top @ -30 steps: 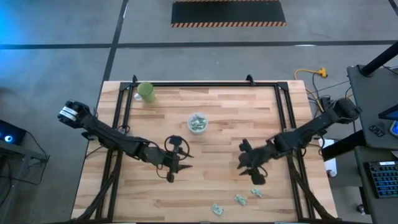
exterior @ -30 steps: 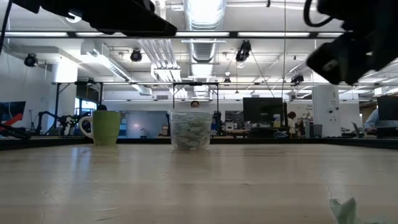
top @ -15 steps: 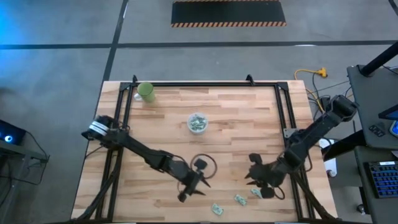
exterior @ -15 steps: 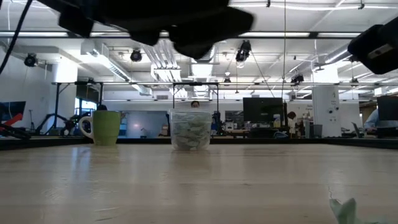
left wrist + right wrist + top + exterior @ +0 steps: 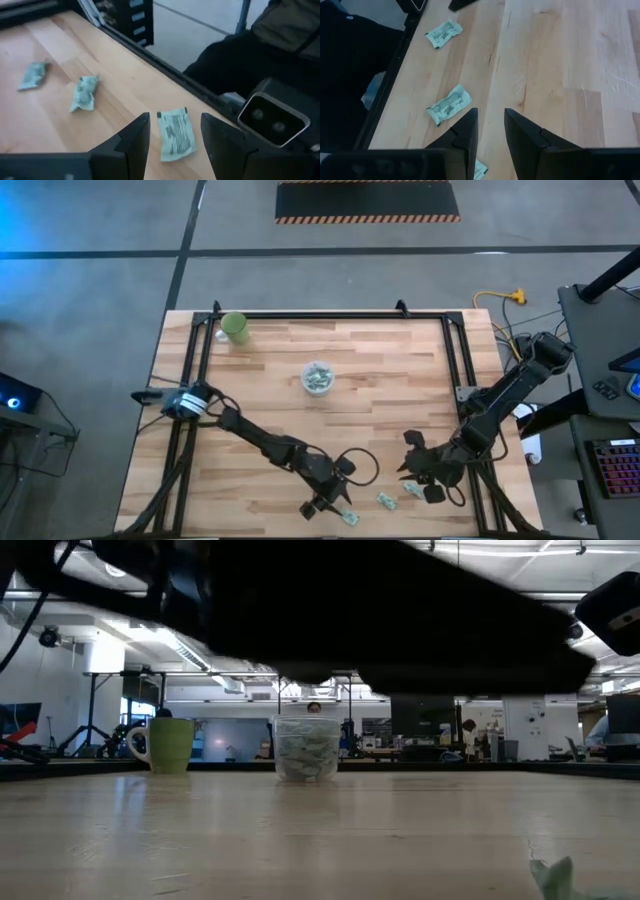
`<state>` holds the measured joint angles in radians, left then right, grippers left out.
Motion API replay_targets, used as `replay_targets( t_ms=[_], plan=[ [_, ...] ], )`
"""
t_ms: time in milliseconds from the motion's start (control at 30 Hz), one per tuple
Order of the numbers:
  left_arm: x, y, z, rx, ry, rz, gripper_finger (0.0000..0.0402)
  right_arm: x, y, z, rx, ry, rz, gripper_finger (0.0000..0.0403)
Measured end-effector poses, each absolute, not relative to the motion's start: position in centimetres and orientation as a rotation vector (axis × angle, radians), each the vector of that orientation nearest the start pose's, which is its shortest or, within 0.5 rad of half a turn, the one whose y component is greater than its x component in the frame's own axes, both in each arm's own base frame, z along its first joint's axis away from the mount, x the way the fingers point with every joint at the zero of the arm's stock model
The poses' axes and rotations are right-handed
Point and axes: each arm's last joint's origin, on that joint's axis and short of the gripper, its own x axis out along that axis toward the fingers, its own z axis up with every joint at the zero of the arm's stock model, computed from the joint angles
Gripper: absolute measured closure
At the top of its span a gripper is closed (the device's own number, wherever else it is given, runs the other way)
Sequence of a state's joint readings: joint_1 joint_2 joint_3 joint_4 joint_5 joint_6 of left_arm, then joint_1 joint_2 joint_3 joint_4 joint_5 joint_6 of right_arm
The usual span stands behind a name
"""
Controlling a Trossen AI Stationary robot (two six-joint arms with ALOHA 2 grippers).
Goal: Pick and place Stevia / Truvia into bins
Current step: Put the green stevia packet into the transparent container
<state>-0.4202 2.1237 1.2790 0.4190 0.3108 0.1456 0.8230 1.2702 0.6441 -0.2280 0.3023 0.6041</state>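
Three pale green and white Stevia packets lie flat near the table's near edge: one (image 5: 348, 517), one (image 5: 385, 500) and one (image 5: 412, 490). My left gripper (image 5: 330, 505) hangs open just above the first packet (image 5: 176, 135), a finger on either side, not touching it. My right gripper (image 5: 425, 480) is open above the wood, next to the two others; one packet (image 5: 449, 104) lies just beside its fingers and another (image 5: 479, 170) shows partly under them. The clear cup (image 5: 318, 378) stands mid-table with packets inside; it also shows in the low view (image 5: 306, 748).
An opaque light-green cup (image 5: 235, 327) stands near the far left corner. A black frame rail (image 5: 165, 70) runs along the near edge, close to the left gripper. Bare wood lies between the cup and the grippers. One crumpled packet (image 5: 555, 875) shows at the low view's bottom right.
My left gripper has swept from mid-table toward the near edge and to the right, ending over the near-edge packet. My right gripper has moved toward the near edge, toward the two packets. Packets and cups have stayed put.
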Motion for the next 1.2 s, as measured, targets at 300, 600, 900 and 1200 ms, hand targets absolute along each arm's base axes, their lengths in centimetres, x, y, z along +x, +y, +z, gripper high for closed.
replay_targets(
  t_ms=[300,600,900,1200],
  plan=[
    [41.7,-19.7,12.6,0.202,0.403,-0.787,0.0242,16.8,16.9,18.9,0.104,0.835,0.247,0.033],
    [41.9,-19.8,10.8,0.205,0.443,-0.79,0.0242,16.8,16.9,18.9,0.103,0.832,0.243,0.0326],
    [41.9,-19.8,10.6,0.206,0.452,-0.79,0.0281,16.8,16.8,18.8,0.1,0.832,0.24,0.0335],
    [41.9,-19.6,10.5,0.214,0.477,-0.767,0.0372,16.8,16.8,18.8,0.099,0.83,0.236,0.033]
  ],
)
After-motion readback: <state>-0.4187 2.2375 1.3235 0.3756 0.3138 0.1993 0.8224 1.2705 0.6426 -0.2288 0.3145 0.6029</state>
